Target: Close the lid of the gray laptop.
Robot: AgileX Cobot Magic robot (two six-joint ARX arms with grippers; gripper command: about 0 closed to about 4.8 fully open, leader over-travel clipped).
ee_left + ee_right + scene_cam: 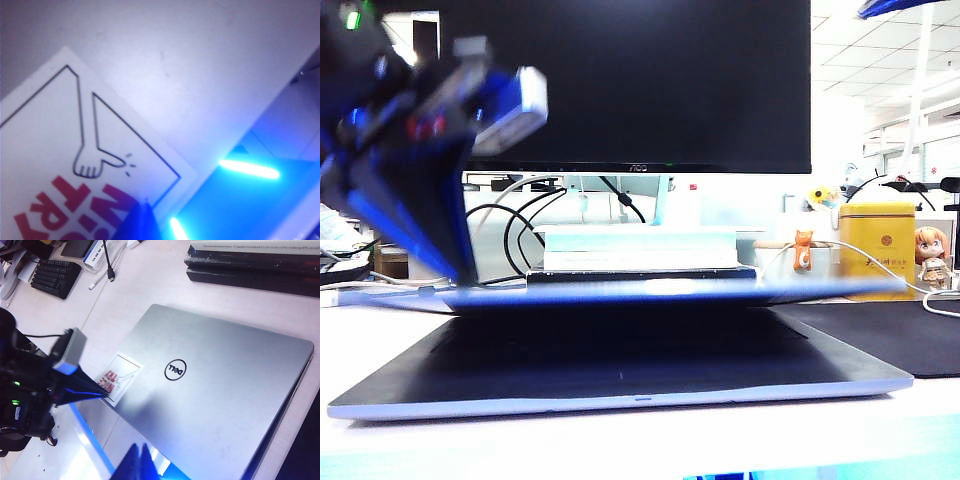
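Note:
The gray laptop (620, 375) lies at the table's front, and its lid (670, 292) hangs almost flat with a narrow gap over the keyboard. My left gripper (465, 275) is shut, its blue tips pressed on the lid's left part. In the left wrist view that gripper (140, 222) touches the white sticker (60, 150) with red letters on the lid (200, 60). From above, the right wrist view shows the lid (225, 390), its Dell logo (175, 370) and the sticker (117, 379). My right gripper (137, 462) hovers shut above the laptop's edge, holding nothing.
A large black AOC monitor (630, 80) stands behind the laptop, with stacked books (640, 255) under it. A yellow tin (877, 245), small figurines (932, 255) and a black mat (880, 330) are at the right. A black keyboard (55, 277) and cables lie beyond the laptop.

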